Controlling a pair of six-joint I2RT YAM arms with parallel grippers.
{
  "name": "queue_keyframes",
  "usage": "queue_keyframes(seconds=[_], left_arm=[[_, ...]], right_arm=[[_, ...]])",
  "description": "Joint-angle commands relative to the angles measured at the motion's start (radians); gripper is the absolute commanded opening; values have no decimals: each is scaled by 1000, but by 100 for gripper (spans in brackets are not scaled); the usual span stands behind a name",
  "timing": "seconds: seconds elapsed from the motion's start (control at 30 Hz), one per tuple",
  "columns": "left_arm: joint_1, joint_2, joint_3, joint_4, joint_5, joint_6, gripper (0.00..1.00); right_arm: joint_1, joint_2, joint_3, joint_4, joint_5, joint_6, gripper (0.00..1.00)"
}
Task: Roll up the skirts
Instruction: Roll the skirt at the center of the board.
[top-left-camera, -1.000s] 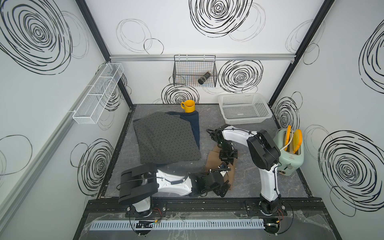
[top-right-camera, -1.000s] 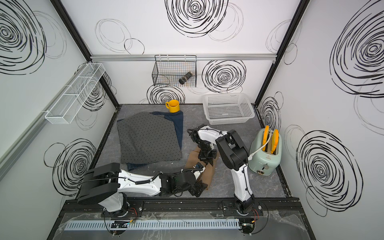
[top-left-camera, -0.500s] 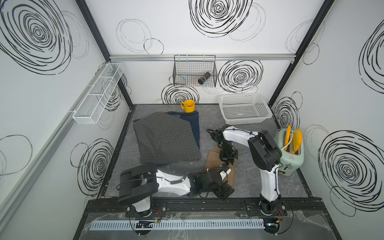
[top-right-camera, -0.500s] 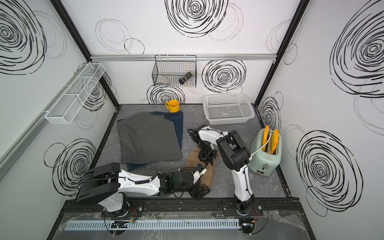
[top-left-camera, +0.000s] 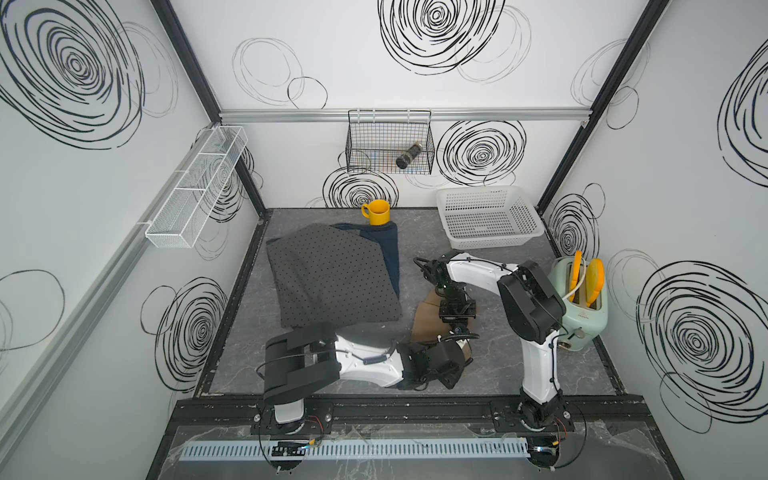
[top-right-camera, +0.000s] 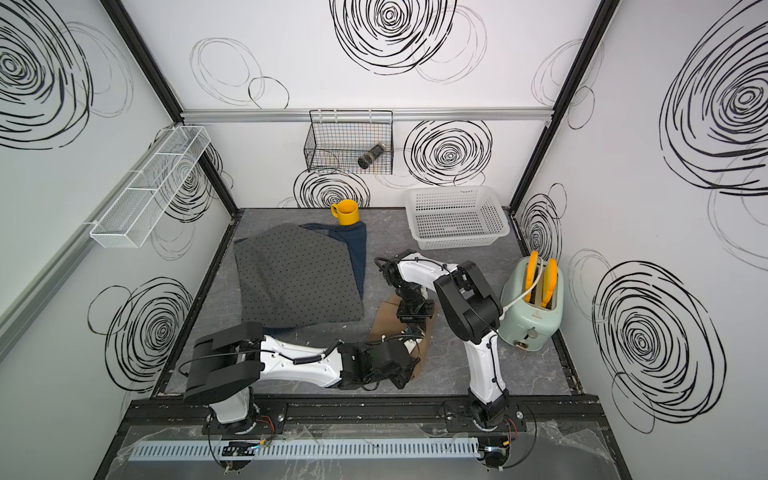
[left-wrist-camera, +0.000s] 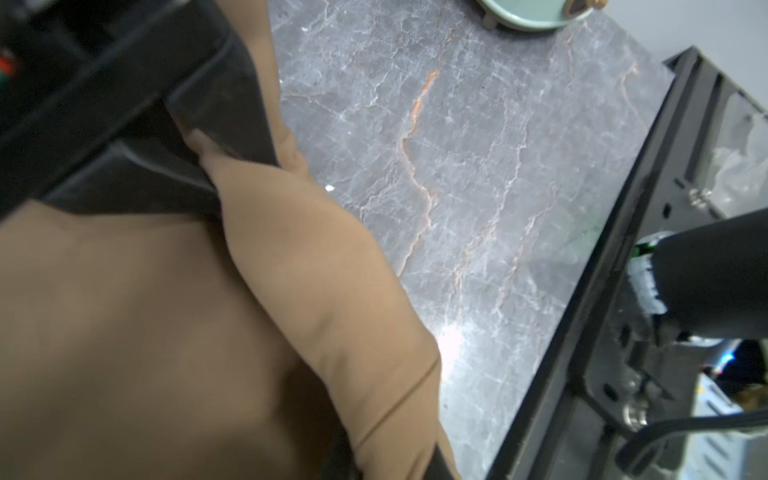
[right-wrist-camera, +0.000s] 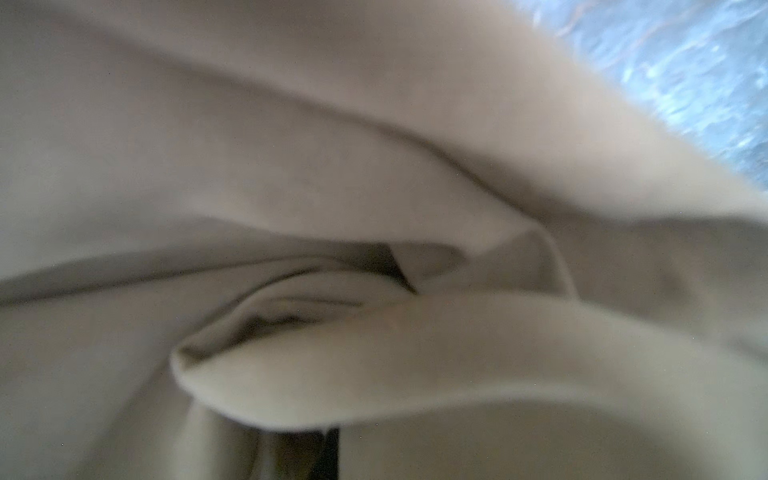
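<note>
The tan skirt (top-left-camera: 426, 322) lies bunched on the grey table between my two arms, and most of it is hidden under them. My left gripper (top-left-camera: 461, 349) is at its near end, shut on a fold of the tan skirt (left-wrist-camera: 291, 249). My right gripper (top-left-camera: 457, 316) is at its far end, pressed into the tan skirt (right-wrist-camera: 374, 166) and shut on it. One dark finger (right-wrist-camera: 299, 453) shows under the folds. The dark grey dotted skirt (top-left-camera: 332, 282) lies flat at the left, on top of the dark blue denim skirt (top-left-camera: 388, 249).
A yellow mug (top-left-camera: 377, 212) stands on the far edge of the denim. A white plastic basket (top-left-camera: 530, 218) sits at the back right and a mint toaster (top-left-camera: 582, 307) by the right wall. The black front rail (left-wrist-camera: 602, 270) runs close to my left gripper.
My left gripper was open over the near end of the tan skirt and has closed on it. The right arm has not moved.
</note>
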Motion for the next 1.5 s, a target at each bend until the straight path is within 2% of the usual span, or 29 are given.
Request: queue_keyframes(seconds=[0.0, 0.17, 0.23, 0.27, 0.47, 0.6, 0.73, 0.8, 0.93, 1.17, 1.47], left_arm=[[28, -33, -61, 46, -51, -85, 0], [93, -130, -310, 361, 35, -269, 0], [103, -149, -394, 493, 50, -330, 0], [104, -152, -417, 522, 53, -354, 0], [128, -117, -529, 752, 126, -518, 0], [159, -109, -610, 887, 133, -605, 0], [172, -68, -643, 966, 149, -654, 0], [180, -29, -670, 1047, 159, -694, 0], [206, 83, -710, 1284, 196, -777, 0], [224, 150, -716, 1370, 223, -816, 0], [241, 207, -738, 1510, 232, -878, 0]], right_arm=[[11, -8, -36, 190, -89, -1, 6], [-10, -86, -71, 259, -137, -16, 23], [-25, -127, -89, 303, -177, -31, 33], [-33, -144, -91, 318, -190, -37, 34], [-106, -245, -126, 424, -279, -92, 60], [-213, -410, -255, 574, -393, -147, 73], [-285, -574, -512, 842, -710, -220, 75], [-261, -616, -600, 915, -762, -232, 76], [-190, -692, -701, 1011, -769, -229, 80], [-226, -709, -810, 1058, -741, -197, 78], [-223, -597, -739, 1049, -728, -195, 74]])
